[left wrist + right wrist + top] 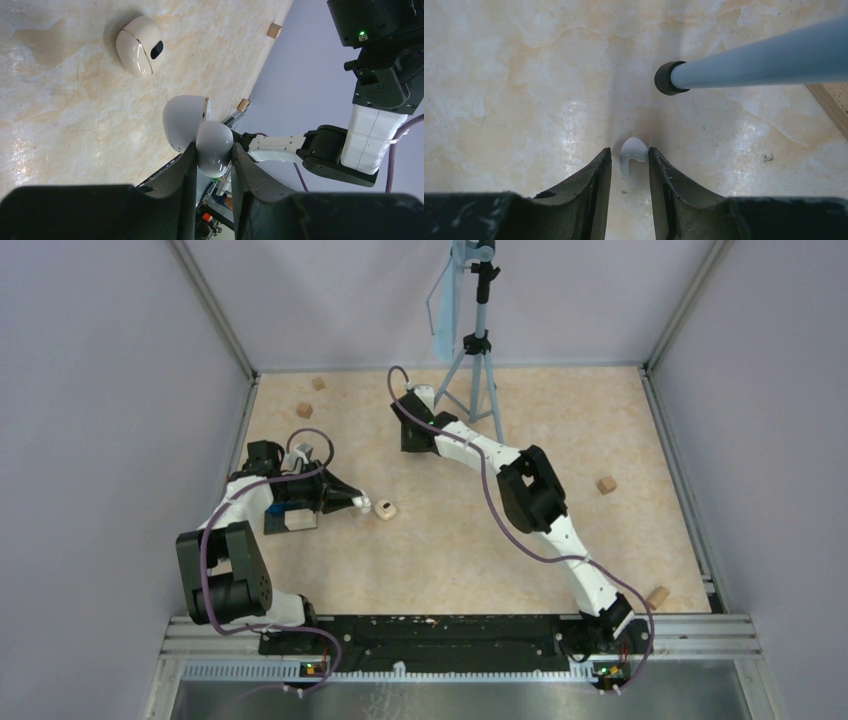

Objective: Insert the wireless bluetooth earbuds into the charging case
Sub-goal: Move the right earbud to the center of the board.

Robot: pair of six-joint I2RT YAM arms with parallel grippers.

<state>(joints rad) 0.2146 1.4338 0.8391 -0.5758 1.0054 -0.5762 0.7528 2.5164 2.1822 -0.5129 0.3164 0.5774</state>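
The left claw point(214, 150) pinches the open charging case point(182, 122); the right claw point(629, 153) — ajar — straddles an earbud point(634, 149), tripod foot point(666, 78) close ahead.

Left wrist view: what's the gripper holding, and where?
Left gripper clamps the open white charging case by one rounded half; the other half juts free.

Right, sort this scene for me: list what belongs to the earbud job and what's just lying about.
Job:
- earbud, on the table between the right end effector's fingers
- open case, gripped by the left end effector
- closed case, on the table

Lying about:
- wooden blocks
- tripod
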